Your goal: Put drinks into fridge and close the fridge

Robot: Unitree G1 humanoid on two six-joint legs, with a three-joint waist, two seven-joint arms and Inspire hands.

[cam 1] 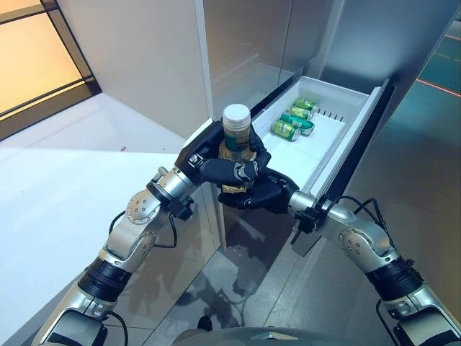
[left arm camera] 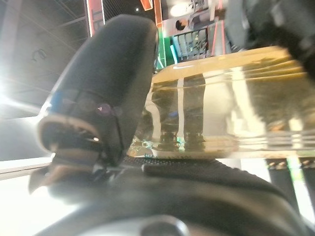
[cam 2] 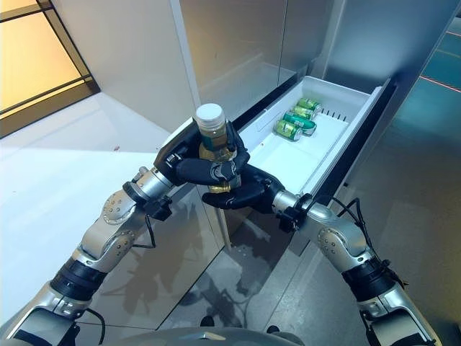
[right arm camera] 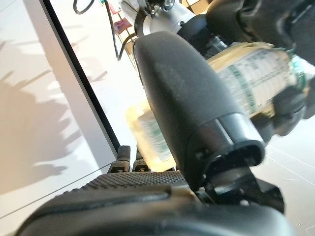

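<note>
Left eye view: you've got a bottle (cam 1: 236,133) with a white cap and yellowish drink held upright in front of the open fridge drawer (cam 1: 338,148). Left hand (cam 1: 209,155) is wrapped round the bottle body, fingers curled across its front. Right hand (cam 1: 259,193) sits just below, cupped against the bottle's lower part, touching the left hand's fingers. Four green cans (cam 1: 294,120) lie on their sides at the far end of the drawer, close together. The bottle is near the drawer's front left corner, outside it, not over the tray.

Right eye view: same picture. Bottle (cam 2: 212,132) upright, left hand (cam 2: 184,155) clamped on it, right hand (cam 2: 241,193) under and against its base. Cans (cam 2: 296,119) at the back of the white drawer (cam 2: 317,162); the rest of the tray is bare.

Left wrist view: thumb (left arm camera: 106,93) pressed against the clear bottle (left arm camera: 221,103), liquid visible through the wall. Grip confirmed.

Right wrist view: thumb (right arm camera: 192,103) lies along the labelled bottle (right arm camera: 246,71), the left hand's fingers on its far side. You can call that hand open against the bottle.
</note>
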